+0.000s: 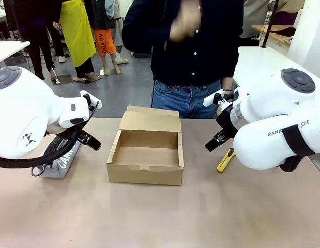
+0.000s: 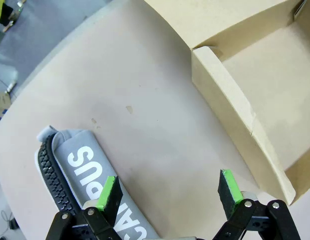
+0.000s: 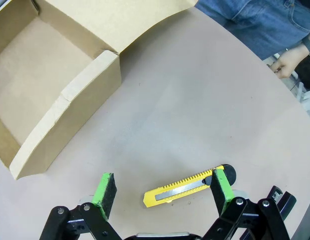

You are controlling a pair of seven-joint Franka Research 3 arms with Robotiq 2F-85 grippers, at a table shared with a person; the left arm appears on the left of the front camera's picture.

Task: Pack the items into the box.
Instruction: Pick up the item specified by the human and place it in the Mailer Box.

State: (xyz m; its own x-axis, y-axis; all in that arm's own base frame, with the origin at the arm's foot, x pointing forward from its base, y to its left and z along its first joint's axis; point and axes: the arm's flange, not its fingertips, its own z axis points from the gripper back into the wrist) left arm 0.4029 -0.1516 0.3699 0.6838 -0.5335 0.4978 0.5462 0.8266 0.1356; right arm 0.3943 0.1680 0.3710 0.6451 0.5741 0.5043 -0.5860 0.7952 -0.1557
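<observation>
The brown cardboard box [image 1: 144, 164] stands open in the middle of the table, flap lid tipped back, nothing inside it. Left of it lies the grey "CAMPUS" pouch [image 1: 60, 162]. My left gripper [image 1: 90, 139] hangs open just above the pouch's end nearest the box. In the left wrist view the open left gripper [image 2: 170, 187] has one green pad over the pouch [image 2: 77, 167], with the box wall [image 2: 230, 100] to the right. The yellow-and-black utility knife [image 1: 225, 160] lies right of the box. My right gripper [image 3: 163, 186] is open above the knife [image 3: 187, 186], holding nothing.
A person stands at the far table edge with one hand [image 1: 183, 23] raised and the other hand [image 3: 287, 60] low by the table's corner. A black object [image 3: 282, 199] sits close beside the knife. Bare tabletop [image 1: 165, 217] spreads in front of the box.
</observation>
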